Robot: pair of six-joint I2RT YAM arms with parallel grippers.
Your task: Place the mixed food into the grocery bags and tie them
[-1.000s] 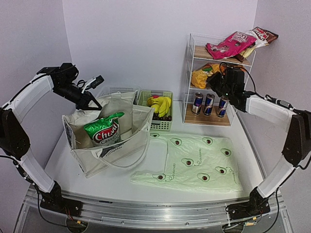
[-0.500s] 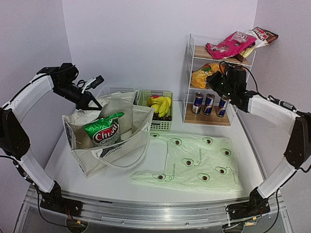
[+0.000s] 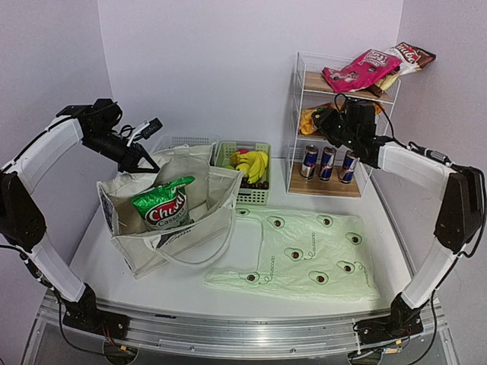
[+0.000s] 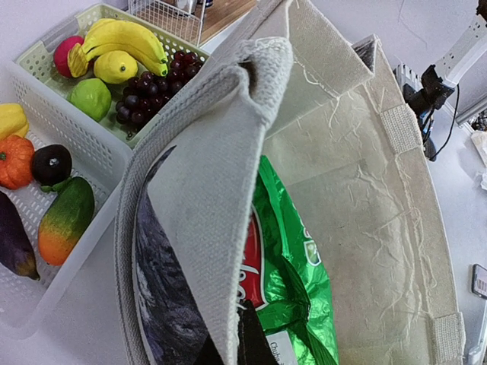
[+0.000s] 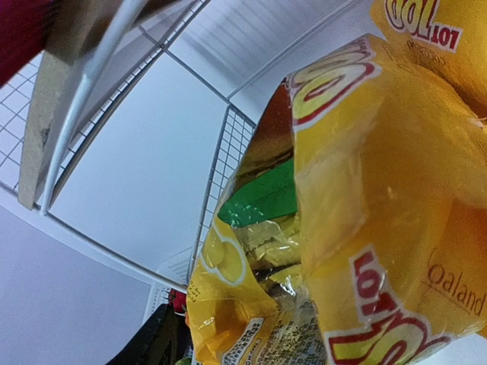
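**Right arm deeper in the rack, left arm holding the tote**

Over the last second the right arm has pushed leftward into the middle shelf of the wire rack (image 3: 297, 97). The right tool (image 3: 329, 122) is now close up to the orange crisp packets (image 3: 310, 120). Nothing else on the table (image 3: 183, 283) has shifted. In the right wrist view the packets fill the right half of the picture and the tool's fingers show at the bottom left. The tool is partly spread, but I cannot tell whether it touches a packet.

The left tool (image 3: 144, 160) is clenched on the rear rim of the cream tote (image 3: 190, 222) and holds that edge up. The green-white crisp packet (image 3: 161, 204) stands inside the tote. The blue-silver drink cans (image 3: 327, 162) stand on the rack's bottom shelf. The bananas (image 3: 253, 163) and the grape bunch (image 4: 148, 91) lie in the green basket (image 3: 255, 199) just behind the tote. The avocado-printed plastic bag (image 3: 304, 262) lies flat on the table to the tote's right, near the front edge.
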